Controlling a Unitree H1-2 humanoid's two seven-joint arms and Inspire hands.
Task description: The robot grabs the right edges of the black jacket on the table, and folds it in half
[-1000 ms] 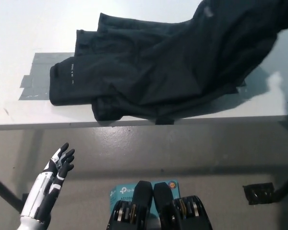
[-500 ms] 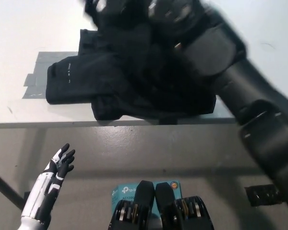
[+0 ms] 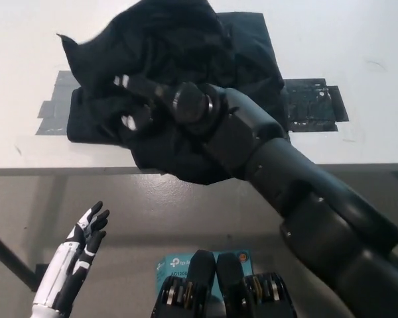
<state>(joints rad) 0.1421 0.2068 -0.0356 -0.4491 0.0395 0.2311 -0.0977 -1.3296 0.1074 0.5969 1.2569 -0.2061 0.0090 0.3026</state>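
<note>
Head view: right hand has swung across from the 3 o'clock side to the 9 o'clock side of the surface, carrying the right edge of the black jacket with it. A second ago the jacket was spread wide, its right part lifted off toward 2 o'clock; now the cloth is piled in a heap over the left half, bunched rather than flat. The hand is buried in dark fabric and appears open on the jacket edge, though fingers are hard to separate from cloth. The move has uncovered a dark tape patch at 3 o'clock, which the jacket hid before; the grey tape patch at 9 o'clock is partly visible as before.

Meaning: the fold-over looks nearly done, right side now lying on the left. Remaining, by my judgement: pull the arm back; the heap looks rumpled, so the fold may be untidy.

Left hand rests low at 7 o'clock, below the surface edge, fingers apart, holding nothing, unchanged.
</note>
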